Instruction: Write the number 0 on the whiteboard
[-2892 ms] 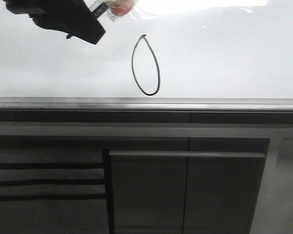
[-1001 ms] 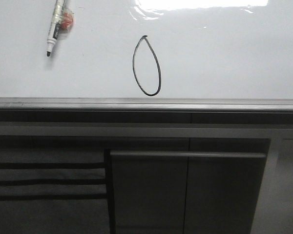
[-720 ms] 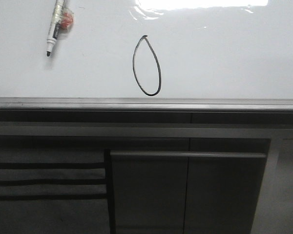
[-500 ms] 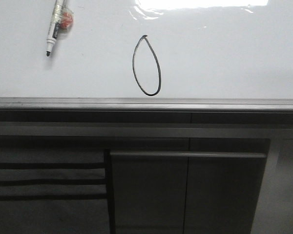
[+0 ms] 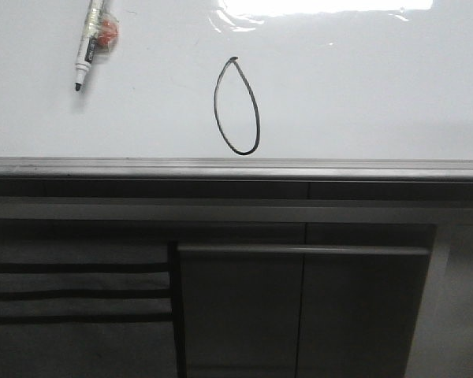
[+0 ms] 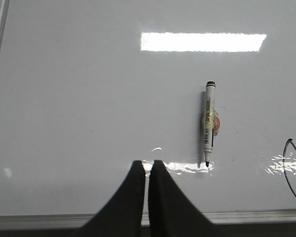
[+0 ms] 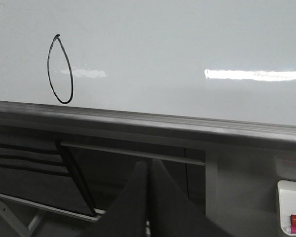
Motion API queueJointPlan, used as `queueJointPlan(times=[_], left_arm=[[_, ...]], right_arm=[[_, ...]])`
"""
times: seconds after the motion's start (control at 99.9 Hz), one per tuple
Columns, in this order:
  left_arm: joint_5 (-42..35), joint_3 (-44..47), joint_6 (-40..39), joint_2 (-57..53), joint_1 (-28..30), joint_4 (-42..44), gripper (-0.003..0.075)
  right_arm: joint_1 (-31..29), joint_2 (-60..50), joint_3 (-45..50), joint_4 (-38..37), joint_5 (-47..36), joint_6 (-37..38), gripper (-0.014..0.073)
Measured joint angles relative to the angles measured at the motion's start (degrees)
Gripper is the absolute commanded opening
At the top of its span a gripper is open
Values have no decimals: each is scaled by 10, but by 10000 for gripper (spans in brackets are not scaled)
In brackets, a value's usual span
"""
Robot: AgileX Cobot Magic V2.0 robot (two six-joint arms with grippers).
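I saw marker [image 5: 91, 42] lying on whiteboard [image 5: 363, 87], well left of number 0 [image 5: 236, 106]; left gripper [image 6: 146, 170] and right gripper [image 7: 149, 170] both pressed together, empty.

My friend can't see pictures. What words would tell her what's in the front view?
A tall, narrow black number 0, pointed at its top, is drawn on a shiny whiteboard. An uncapped marker lies on the board to the upper left of it, tip toward the board's grey edge strip. Dark grey cabinet panels fill the lower half, and no claw is in view.
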Motion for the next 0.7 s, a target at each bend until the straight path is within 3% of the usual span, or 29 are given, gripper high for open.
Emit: queueJointPlan(times=[0.27,0.37,0.7], left_arm=[[0,102,-16,-70,0,50,-20],[-33,143,-26,-76,-1,63,-20],[-50,146,-31,-76,-1,121,-20]], right_arm=[[0,0,0,0,0,1,-73],[0,0,0,0,0,1,-73],[0,0,0,0,0,1,-73]])
